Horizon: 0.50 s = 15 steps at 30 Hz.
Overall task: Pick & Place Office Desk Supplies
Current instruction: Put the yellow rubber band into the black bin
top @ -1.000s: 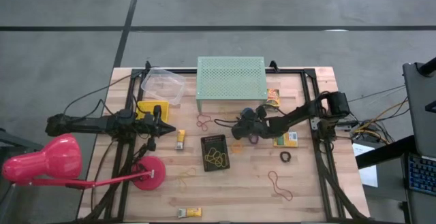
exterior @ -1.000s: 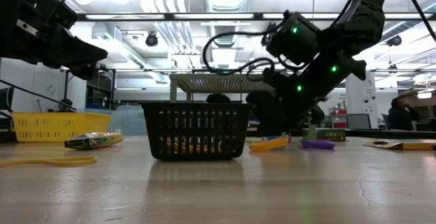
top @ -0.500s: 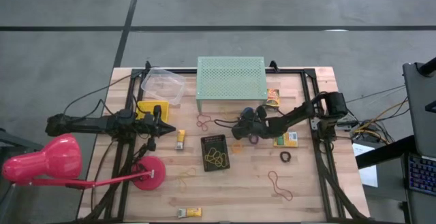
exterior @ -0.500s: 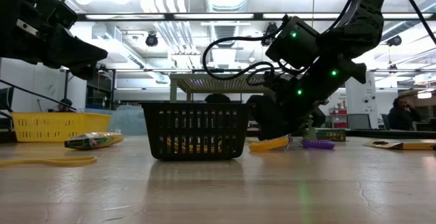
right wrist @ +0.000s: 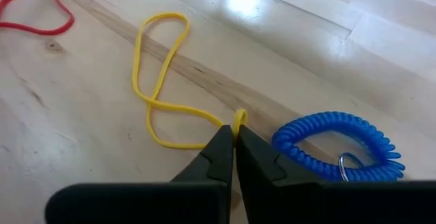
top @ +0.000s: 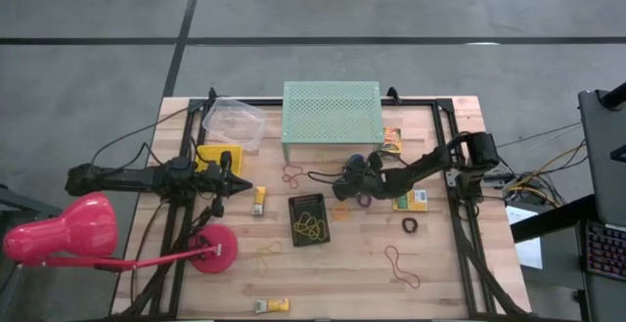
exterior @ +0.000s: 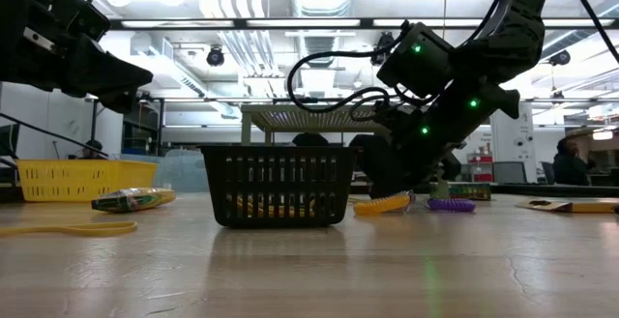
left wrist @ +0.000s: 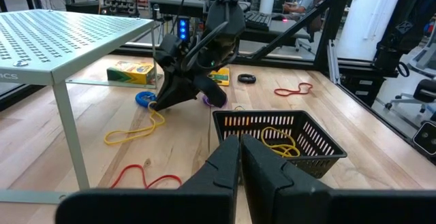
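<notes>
No readable text anywhere. Printing on the yellow-and-green box (left wrist: 133, 72) at ten o'clock from the black basket (left wrist: 283, 140), but too small to make out. Same for the small yellow packet (top: 273, 305) at six o'clock on the table (top: 445, 281): print there, nothing legible.

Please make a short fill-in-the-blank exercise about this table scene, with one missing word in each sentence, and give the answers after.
1. The right gripper is shut on a ____ rubber band.
2. Beside that band lies a coiled ring of ____ colour.
3. The black basket already holds rubber bands of ____ colour.
4. The left gripper hangs in the air with its fingers ____.

Answers: yellow; blue; yellow; shut
</notes>
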Available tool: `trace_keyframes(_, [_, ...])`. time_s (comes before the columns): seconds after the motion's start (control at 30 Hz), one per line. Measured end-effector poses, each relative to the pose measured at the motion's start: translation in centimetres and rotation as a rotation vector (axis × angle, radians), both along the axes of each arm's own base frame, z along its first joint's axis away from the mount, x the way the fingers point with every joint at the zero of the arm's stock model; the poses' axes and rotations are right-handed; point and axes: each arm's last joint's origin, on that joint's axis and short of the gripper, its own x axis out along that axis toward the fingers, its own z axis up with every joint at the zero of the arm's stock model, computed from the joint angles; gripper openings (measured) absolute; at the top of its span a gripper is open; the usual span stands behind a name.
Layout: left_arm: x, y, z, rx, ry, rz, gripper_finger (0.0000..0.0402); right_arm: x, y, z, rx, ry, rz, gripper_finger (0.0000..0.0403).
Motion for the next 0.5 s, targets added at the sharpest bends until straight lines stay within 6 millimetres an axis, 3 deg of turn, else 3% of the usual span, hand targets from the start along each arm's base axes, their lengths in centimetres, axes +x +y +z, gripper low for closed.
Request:
trace_keyframes(0.2, [0.0, 0.0, 0.0, 0.000, 0.000, 0.000, 0.0023, 0.1, 0.2, 0.2, -0.003, -0.014, 0.007, 0.0009])
trace_keyframes(0.5, [0.0, 0.0, 0.0, 0.000, 0.000, 0.000, 0.0023, -0.1, 2.5, 1.6, -0.082, -0.049, 0.033, 0.0009])
